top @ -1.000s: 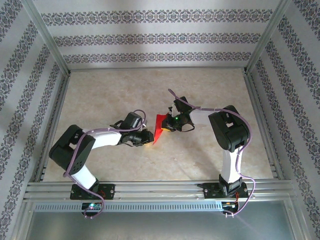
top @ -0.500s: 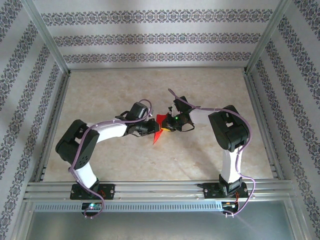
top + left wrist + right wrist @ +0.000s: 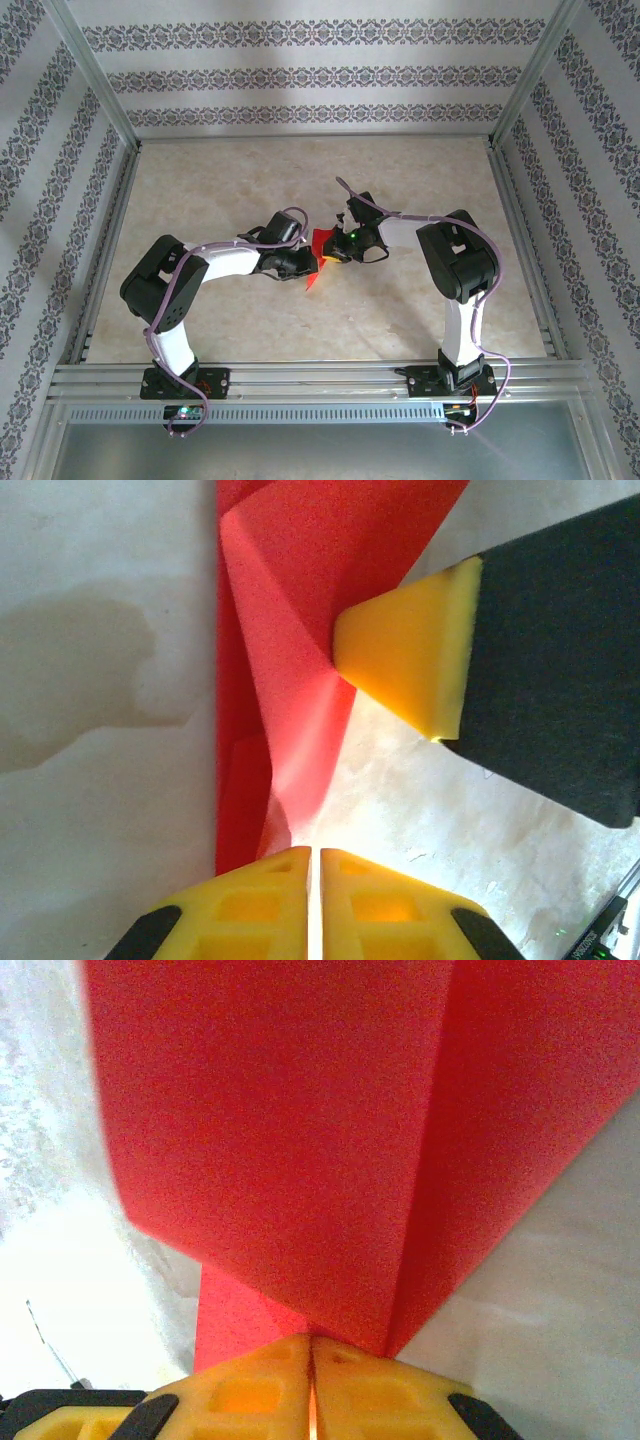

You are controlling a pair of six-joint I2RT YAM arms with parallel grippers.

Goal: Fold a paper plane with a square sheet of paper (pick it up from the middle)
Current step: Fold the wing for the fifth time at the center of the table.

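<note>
Folding was the step in hand, judging from the creases already in the paper and the absence of any finished dart. From its base at 7 o'clock on the bench (image 3: 400, 320), the left arm (image 3: 215, 262) reached toward 2 o'clock and met the sheet of paper (image 3: 320, 242) near the bench's middle. In the left wrist view the left jaws were clenched to a hairline slit. The lower end of the red sheet ran down beside their tips but was not pinched between them. The sheet lay on the bench between the two arms, with a flap partly raised. It was doubled along a long crease, with one slanting flap folded over and a narrow tail pointing toward 6 o'clock. At 3 o'clock of it, one yellow pad (image 3: 400, 660) of the other arm touched the flap's edge. The right arm (image 3: 455, 260), based at 5 o'clock, reached toward 10 o'clock. Its right jaws were clamped on the sheet, which rose straight out of the closed tips in the right wrist view. The task looked roughly midway, with wings and a sharp nose yet to be formed. The next move probably called for one grip to hold steady while the other drew or pressed the flap along its crease. The pull would have to be gentle and the two arms well matched, since thin paper held at two points tears or slips easily.
</note>
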